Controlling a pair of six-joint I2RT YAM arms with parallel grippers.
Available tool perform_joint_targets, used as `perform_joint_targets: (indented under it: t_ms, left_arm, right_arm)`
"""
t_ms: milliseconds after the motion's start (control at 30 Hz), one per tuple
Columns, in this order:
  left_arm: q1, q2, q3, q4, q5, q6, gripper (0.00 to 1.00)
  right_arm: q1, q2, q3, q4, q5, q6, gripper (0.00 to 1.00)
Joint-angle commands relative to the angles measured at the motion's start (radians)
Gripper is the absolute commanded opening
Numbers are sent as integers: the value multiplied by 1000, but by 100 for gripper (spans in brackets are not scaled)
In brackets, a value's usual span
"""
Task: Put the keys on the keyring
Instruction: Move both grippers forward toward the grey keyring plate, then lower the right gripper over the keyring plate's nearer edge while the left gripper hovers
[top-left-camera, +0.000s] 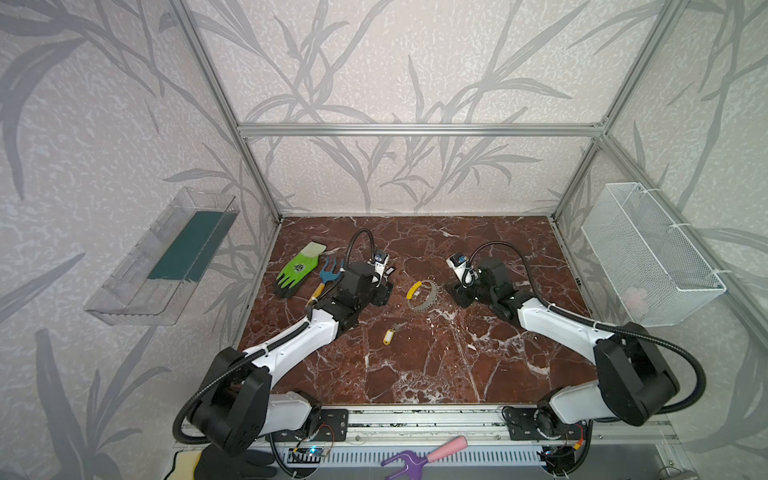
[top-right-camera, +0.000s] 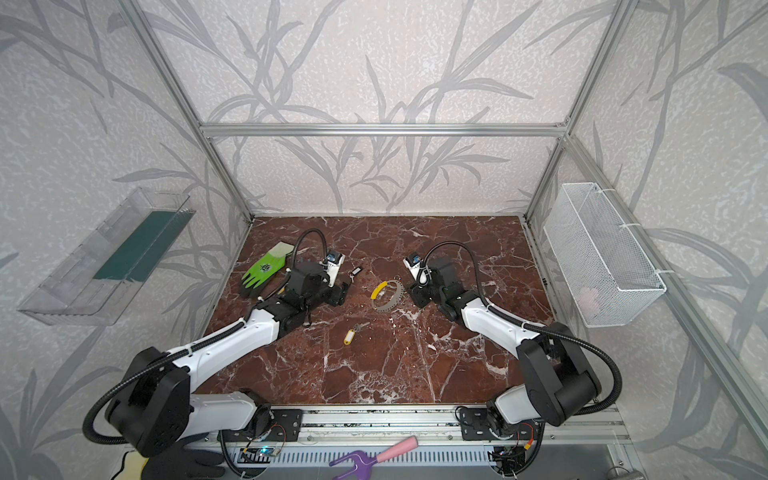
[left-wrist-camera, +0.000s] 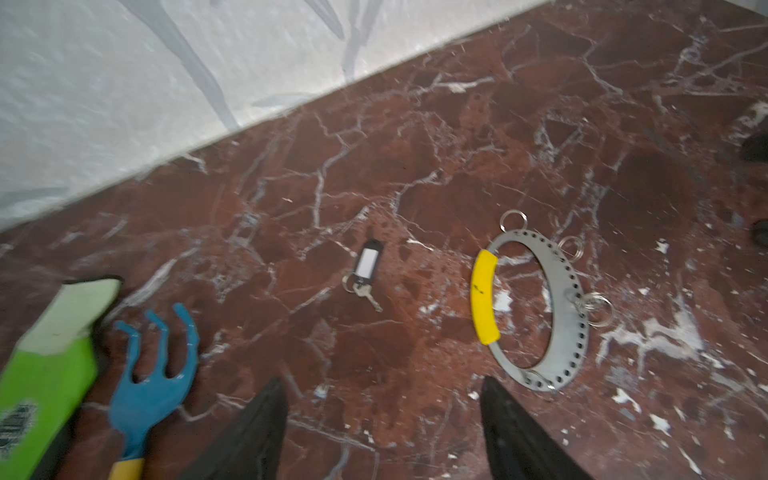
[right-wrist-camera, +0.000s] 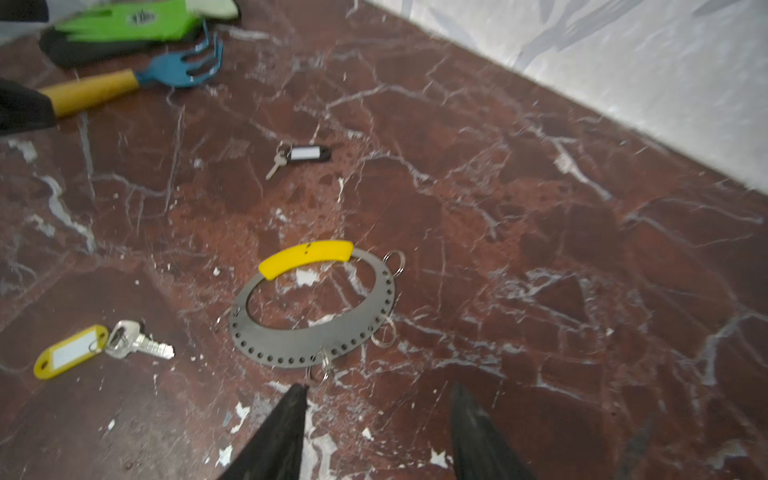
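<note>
- Your left gripper (left-wrist-camera: 382, 380) has its two dark fingers set wide apart in the left wrist view. Only bare table (top-left-camera: 415, 365) shows between them, so it holds nothing.
- Your right gripper (right-wrist-camera: 377, 385) also has its fingers parted and is empty.
- The keyring (top-left-camera: 424, 296) lies flat on the table near the middle of the frame in both top views. It sits between the two grippers, with the left gripper on its left and the right gripper on its right.
- Its yellow segment (top-left-camera: 414, 289) is on the left side of the loop in both top views. The rest is a grey band pierced with a row of holes, and several small split rings (left-wrist-camera: 513, 218) hang from it.
- The key with the black fob (top-right-camera: 354, 272) lies above and to the left of the keyring, near the left gripper and apart from the loop.
- The key with the yellow tag (top-left-camera: 389, 336) lies below and to the left of the keyring, apart from it and from both grippers.
- In the right wrist view one fingertip (right-wrist-camera: 295, 399) sits just beside a split ring on the grey band. The picture is blurred, so you cannot tell whether they touch.
- A green glove (top-left-camera: 297, 270) and a blue hand rake (top-left-camera: 330, 268) lie side by side at the upper left of the table, next to your left arm.
</note>
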Motion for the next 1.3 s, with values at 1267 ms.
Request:
perform_joint_targets:
  t_ms: [1267]
  left_arm:
    - [-118, -1, -53, 41, -49, -164, 44]
  right_arm:
    - [-83, 307, 289, -257, -151, 94, 33]
